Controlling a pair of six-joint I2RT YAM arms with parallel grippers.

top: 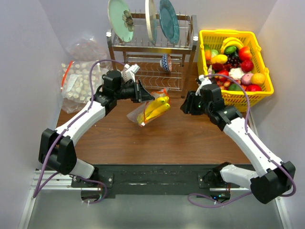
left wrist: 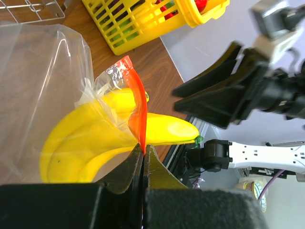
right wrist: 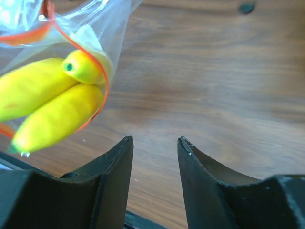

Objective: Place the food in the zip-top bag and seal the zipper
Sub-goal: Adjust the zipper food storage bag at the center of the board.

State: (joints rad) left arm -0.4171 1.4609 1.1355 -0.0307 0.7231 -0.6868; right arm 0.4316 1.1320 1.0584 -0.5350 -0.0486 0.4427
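A yellow toy banana bunch [top: 156, 109] sits in a clear plastic zip-top bag [top: 135, 115] held up by the left gripper above the centre of the desk [top: 162, 140]; a yellow plastic basket [top: 228, 33] stands at two o'clock.

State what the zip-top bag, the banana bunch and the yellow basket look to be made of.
The zip-top bag: thin clear plastic film, glossy, creased, the table showing through. The banana bunch: probably moulded plastic, smooth with a soft sheen and uniform yellow. The yellow basket: likely rigid plastic, an evenly coloured open lattice.

Brown wood-grain tabletop [top: 190, 138]. Directly on it:
- upper left: large clear plastic bag of pale whitish lumps [top: 78, 81], against the left edge
- upper centre: chrome wire dish rack [top: 152, 76]
- upper right: yellow plastic slatted basket [top: 252, 98], overhanging the right edge
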